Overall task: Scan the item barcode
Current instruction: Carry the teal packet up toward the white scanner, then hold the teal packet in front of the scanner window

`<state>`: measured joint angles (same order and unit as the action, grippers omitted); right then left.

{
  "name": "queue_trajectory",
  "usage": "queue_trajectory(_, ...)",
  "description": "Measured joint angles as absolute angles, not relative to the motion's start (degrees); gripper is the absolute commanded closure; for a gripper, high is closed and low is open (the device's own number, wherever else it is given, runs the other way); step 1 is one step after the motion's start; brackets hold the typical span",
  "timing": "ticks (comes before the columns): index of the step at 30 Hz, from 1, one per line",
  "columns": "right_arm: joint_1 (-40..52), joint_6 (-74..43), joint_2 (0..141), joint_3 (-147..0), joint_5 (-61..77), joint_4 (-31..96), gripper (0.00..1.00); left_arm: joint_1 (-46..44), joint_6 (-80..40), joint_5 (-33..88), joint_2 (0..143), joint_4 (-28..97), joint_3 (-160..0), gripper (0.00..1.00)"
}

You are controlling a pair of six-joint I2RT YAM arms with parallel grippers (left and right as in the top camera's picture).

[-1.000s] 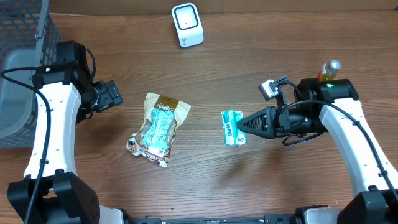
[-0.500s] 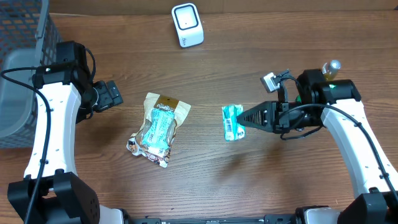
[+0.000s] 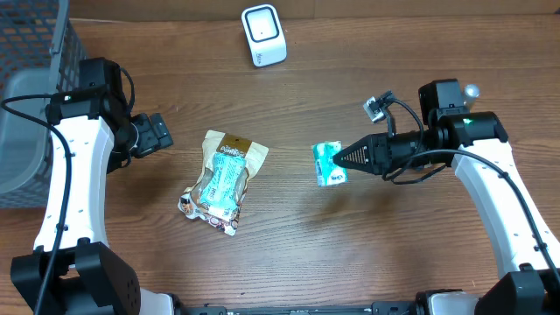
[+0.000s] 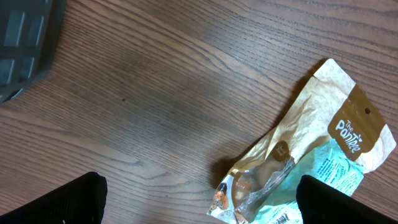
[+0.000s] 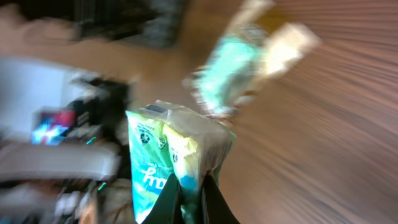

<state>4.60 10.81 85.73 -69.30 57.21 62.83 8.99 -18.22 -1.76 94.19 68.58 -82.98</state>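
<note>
My right pincer (image 3: 341,159): clamped on green packet (image 3: 325,166), held above table (image 3: 394,254). My left pincer (image 3: 157,134): jaws wide, empty, near brown snack pouch (image 3: 223,179).

The green packet (image 3: 328,164), pinched in the right gripper (image 3: 342,161), was lowered toward the table (image 3: 289,254) and carried a little toward the far edge. It was turned over the second, but its broad face was still seen from overhead. The right wrist was rolled, and the bottle (image 3: 472,90) behind the arm was mostly covered by it.
</note>
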Motion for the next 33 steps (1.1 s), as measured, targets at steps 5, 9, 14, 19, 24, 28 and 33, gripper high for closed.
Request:
queue_trajectory(5,4.86,-1.67,85.73,-69.32,39.97,59.2,0.96,8.99,-18.22,-1.76,94.19,68.58,-82.98,0.0)
queue_trajectory(9,6.48,-6.02,85.89,-71.68,32.62,60.01,0.97,8.99,-18.22,-1.74,94.19,68.58,-82.98,0.0)
queue_trajectory(14,10.79,-10.02,86.06,-82.89,25.63,63.55,0.97,8.99,-18.22,-1.76,94.19,68.58,-82.98,0.01)
queue_trajectory(19,15.27,-12.78,89.67,-101.47,18.83,73.45,0.97,8.99,-18.22,-1.72,94.19,68.62,-82.98,0.0)
queue_trajectory(24,20.34,-13.58,98.17,-124.09,10.76,82.87,0.96,8.99,-18.22,-1.8,94.19,68.6,-82.98,0.0)
queue_trajectory(28,23.4,-11.9,103.88,-132.29,5.82,81.76,0.96,8.99,-18.22,-1.76,94.19,68.58,-82.98,0.0)
queue_trajectory(33,24.8,-8.78,109.84,-132.42,-0.49,73.1,0.96,8.99,-18.22,-1.76,94.19,68.6,-82.98,0.0)
